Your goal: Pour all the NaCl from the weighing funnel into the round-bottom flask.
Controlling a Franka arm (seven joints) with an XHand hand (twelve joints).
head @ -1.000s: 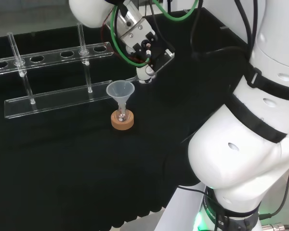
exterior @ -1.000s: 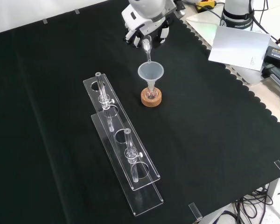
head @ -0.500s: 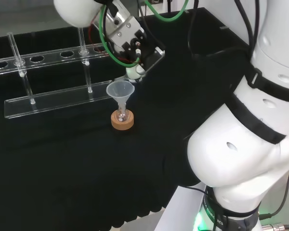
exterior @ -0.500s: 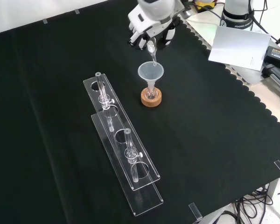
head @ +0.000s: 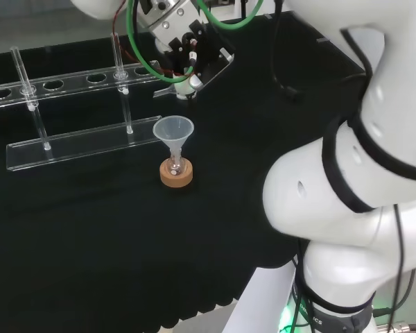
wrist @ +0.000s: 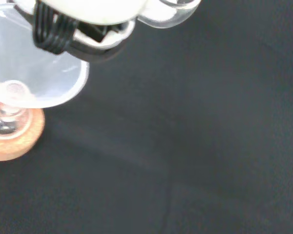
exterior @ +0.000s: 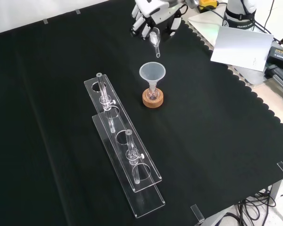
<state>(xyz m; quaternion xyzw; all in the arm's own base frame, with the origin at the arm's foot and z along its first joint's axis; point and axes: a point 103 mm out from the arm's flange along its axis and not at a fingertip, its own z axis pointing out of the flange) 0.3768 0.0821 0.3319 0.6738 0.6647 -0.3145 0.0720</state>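
Near the far edge of the black cloth (exterior: 217, 141) in the front view, you have the hand (exterior: 153, 9) with its fingers curled round the weighing funnel (exterior: 155, 39), pinching its upper end. Weighing funnel is clear; contents cannot be told. Its long axis slopes only slightly down, spout end lowest and aimed toward the plastic funnel (exterior: 152, 73), with a gap of bare cloth showing between spout tip and funnel rim.

Plastic funnel sits stem-down in the neck of the round-bottom flask (exterior: 152, 95), which rests upright on a cork ring (exterior: 153, 100). A few pale specks show in the flask bulb in the wrist view; amount cannot be told.

Clear test tube rack (exterior: 125, 148) lies on the cloth just to the left of the flask in the front view, running toward the near edge, with upright glass tubes in it. To the right of the flask the cloth is open out to its scalloped right edge.
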